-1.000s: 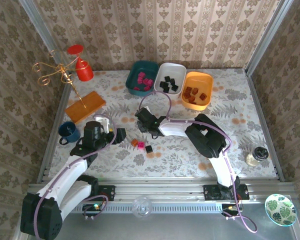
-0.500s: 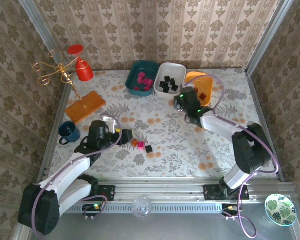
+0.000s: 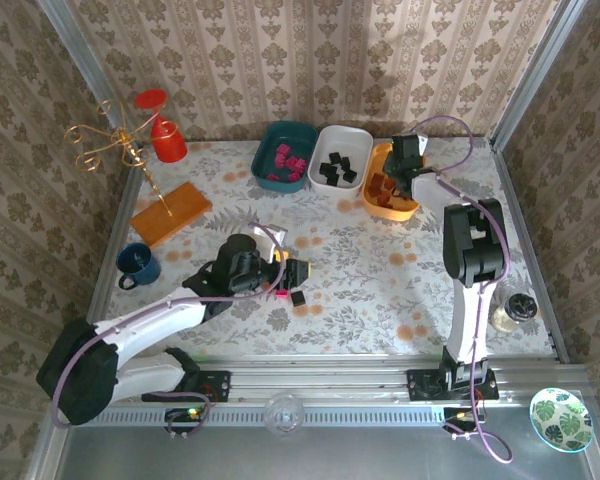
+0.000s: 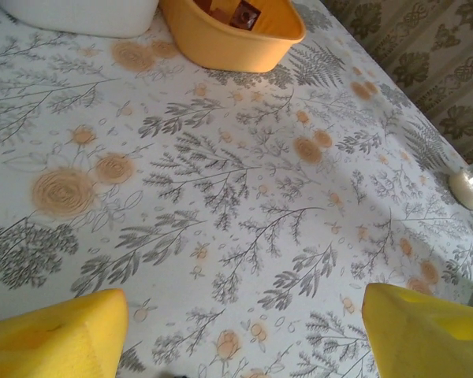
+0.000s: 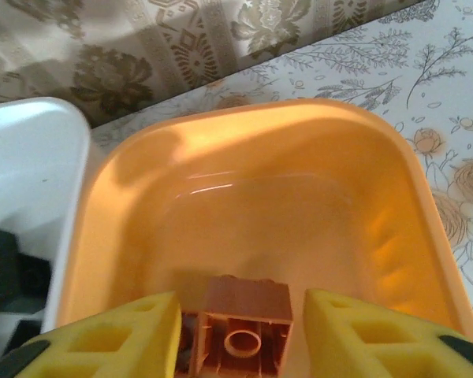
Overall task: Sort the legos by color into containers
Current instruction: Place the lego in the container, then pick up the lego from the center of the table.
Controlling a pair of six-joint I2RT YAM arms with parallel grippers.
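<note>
Three containers stand in a row at the back: a teal tray with pink legos, a white tray with black legos, and an orange tray with brown legos. My right gripper hangs over the orange tray, open. A reddish-brown brick sits between its yellow fingers with a gap on each side. My left gripper is open well above the table, near a loose pink brick and a black brick. Nothing is between its fingers.
An orange slab, a blue mug, a red cup and a gold wire stand crowd the left side. A small jar stands at the right edge. A leaf-patterned bowl lies off the table.
My right arm swung from the table's middle to the orange tray with a brown brick, and its jaws have parted. My left gripper slid right, up to the loose bricks.
</note>
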